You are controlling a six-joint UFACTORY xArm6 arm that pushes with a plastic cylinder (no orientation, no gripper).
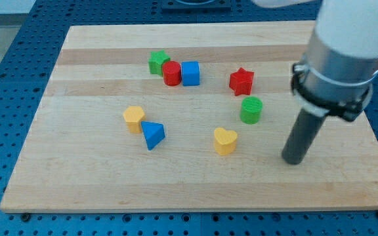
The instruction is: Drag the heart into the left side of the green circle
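My tip [294, 160] is resting on the desk [346, 183] to the view's right of the yellow heart [225, 140], well apart from it; there is no claw, only the rod. The heart is sitting below and left of the green circle [251, 109], near it. I am judging the approach is only beginning: the tip is needing to circle under the heart, then push up toward the circle's left. Open board is lying below, and the red star [241, 80] is crowding above

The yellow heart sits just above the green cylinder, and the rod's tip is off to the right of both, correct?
Not quite. The camera view shows the yellow heart below and left of the green cylinder, not above it. My tip is indeed to the right of both.
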